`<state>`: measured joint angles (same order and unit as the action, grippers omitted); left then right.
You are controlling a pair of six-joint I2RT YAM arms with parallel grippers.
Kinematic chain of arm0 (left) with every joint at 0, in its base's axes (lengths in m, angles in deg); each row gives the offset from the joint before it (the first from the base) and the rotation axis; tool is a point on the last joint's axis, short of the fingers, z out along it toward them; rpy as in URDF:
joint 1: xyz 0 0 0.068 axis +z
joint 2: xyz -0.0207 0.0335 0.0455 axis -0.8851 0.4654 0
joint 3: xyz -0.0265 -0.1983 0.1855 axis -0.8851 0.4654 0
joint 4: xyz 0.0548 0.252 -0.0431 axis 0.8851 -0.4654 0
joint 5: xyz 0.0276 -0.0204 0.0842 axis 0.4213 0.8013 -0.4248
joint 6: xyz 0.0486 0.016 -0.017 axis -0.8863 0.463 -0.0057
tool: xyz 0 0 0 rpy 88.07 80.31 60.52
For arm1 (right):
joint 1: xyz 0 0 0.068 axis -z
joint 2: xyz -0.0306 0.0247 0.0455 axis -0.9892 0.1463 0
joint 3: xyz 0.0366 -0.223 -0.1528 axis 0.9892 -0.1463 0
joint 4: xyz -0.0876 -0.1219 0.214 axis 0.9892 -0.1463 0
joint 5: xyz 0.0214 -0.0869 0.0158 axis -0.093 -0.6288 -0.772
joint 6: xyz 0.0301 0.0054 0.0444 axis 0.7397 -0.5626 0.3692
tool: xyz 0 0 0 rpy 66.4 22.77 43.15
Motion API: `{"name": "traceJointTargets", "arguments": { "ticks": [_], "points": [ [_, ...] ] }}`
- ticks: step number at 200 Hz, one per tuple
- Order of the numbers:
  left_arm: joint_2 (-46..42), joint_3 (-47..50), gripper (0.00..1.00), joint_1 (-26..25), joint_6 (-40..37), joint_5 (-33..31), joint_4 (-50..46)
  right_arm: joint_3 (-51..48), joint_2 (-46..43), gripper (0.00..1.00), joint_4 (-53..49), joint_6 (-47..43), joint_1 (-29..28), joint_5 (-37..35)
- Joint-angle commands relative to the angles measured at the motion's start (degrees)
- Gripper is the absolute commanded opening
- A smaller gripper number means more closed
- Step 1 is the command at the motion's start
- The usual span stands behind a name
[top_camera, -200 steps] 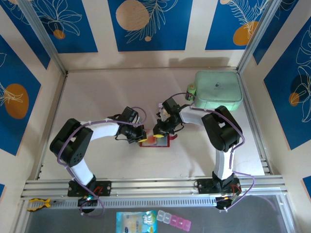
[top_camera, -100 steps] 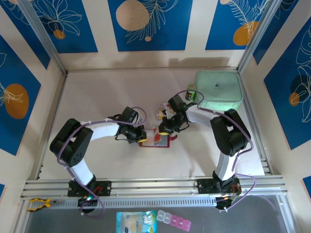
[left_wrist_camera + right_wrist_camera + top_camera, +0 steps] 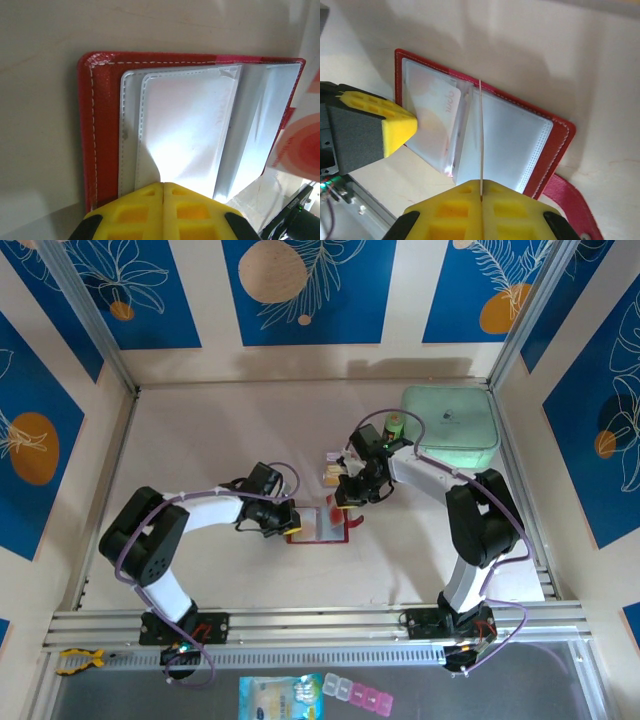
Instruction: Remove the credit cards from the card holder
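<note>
Red wallet (image 3: 512, 140) lies open on the table (image 3: 200, 440), mid-workspace. Left gripper (image 3: 163, 187) is pressed together, pinning the wallet's left leaf. Right gripper (image 3: 481, 187) pinches one card (image 3: 300, 142) by its edge, over the fold. Risks: the thin grip slips, or a corner snags a pocket and drags the wallet loose.

Bright, even light from overhead leaves soft shadows on the tabletop (image 3: 200, 440). Glare whitens the clear pockets of the card holder (image 3: 102, 125) in the left wrist view, where the left end effector (image 3: 164, 186) is sharp.
</note>
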<state>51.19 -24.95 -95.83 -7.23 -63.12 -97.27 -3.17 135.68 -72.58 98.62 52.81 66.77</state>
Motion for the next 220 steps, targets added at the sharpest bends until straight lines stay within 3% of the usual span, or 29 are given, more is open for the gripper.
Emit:
{"name": "traceJointTargets", "arguments": {
  "ticks": [1, 101, 120, 154, 220],
  "points": [
    [-0.9, 2.0, 0.0, -0.3, 1.3, -1.2, -0.8, 3.6, -1.2, 0.06, -6.5, -9.8, 0.4, -3.6],
    [-2.6, 2.3, 0.04, -0.4, 3.0, -2.0, 2.0, 13.5, -0.8, 0.0, -11.8, -47.6, 1.3, -11.2],
    [-4.1, 2.9, 0.05, -0.3, 3.1, -3.1, 2.4, 16.5, 0.5, 0.0, -13.3, -53.4, 2.5, -10.0],
    [-5.2, 2.8, 0.05, -0.3, 3.7, -3.8, 3.5, 24.1, 5.5, 0.0, -17.3, -60.1, 4.4, -10.3],
    [-5.1, 1.9, 0.05, -0.1, 3.9, -3.8, 2.3, 39.1, 15.7, 0.0, -21.9, -65.2, 7.5, -10.7]
  ]
}}
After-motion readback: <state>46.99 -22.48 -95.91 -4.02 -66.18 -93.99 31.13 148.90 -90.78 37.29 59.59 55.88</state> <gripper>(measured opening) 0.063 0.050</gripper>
